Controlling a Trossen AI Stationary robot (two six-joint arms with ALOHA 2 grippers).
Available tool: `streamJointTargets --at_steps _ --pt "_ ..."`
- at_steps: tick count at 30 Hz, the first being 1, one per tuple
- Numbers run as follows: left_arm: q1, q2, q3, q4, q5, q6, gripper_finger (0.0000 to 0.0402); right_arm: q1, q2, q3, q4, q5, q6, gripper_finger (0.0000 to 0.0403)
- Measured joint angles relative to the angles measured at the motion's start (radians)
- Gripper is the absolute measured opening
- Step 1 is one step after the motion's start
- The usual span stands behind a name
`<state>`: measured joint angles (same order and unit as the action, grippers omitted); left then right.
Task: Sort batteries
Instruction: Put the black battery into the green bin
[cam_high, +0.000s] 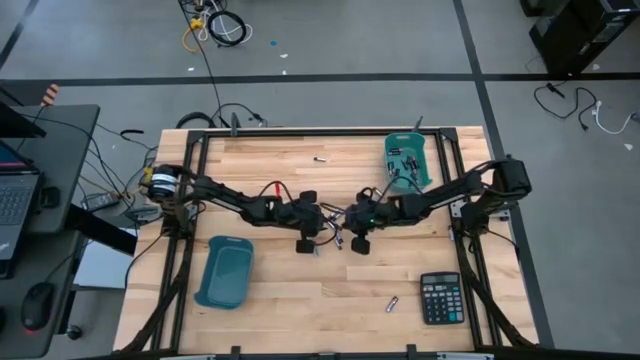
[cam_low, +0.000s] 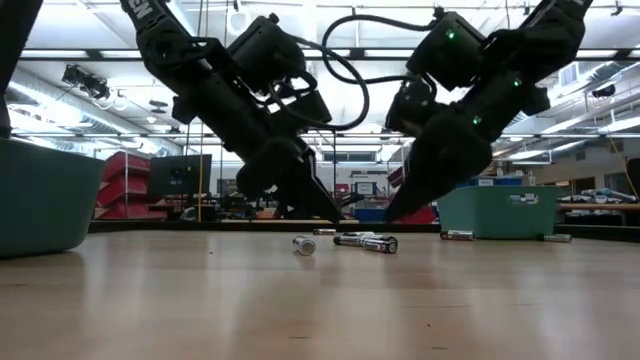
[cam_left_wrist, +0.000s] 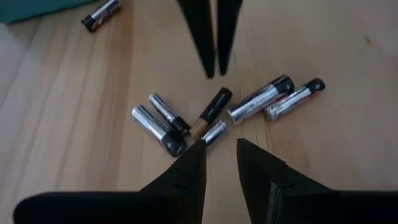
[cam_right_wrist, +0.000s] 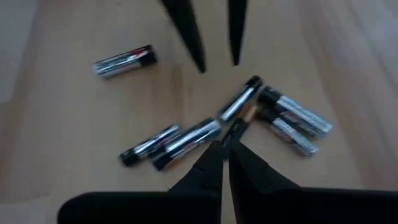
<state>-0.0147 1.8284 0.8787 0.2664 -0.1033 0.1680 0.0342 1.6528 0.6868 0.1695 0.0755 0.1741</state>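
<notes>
Batteries (cam_left_wrist: 211, 115) clustered mid-table (cam_high: 300, 300) between my arms | left gripper (cam_left_wrist: 221, 146) low over them, fingers narrowly parted, nothing held | right gripper (cam_right_wrist: 225, 148) fingers nearly together at pile, hold unclear

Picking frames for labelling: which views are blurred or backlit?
Right wrist view: batteries soft and smeared. Left wrist view: batteries sharper. Low view: both arms dark silhouettes against bright ceiling lights, table sheen. High view: evenly lit, batteries tiny.
</notes>
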Motion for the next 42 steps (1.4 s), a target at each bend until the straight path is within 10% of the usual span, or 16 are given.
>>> streamJointTargets --at_steps 22,42 --pt "0.001 0.012 0.000 0.044 -0.013 0.003 0.0090 0.018 0.080 0.000 0.080 0.096 0.009 0.0128" --pt "-0.006 0.011 0.000 0.059 -0.029 -0.045 0.0090 0.016 0.080 -0.023 0.081 0.111 0.038 0.0130"
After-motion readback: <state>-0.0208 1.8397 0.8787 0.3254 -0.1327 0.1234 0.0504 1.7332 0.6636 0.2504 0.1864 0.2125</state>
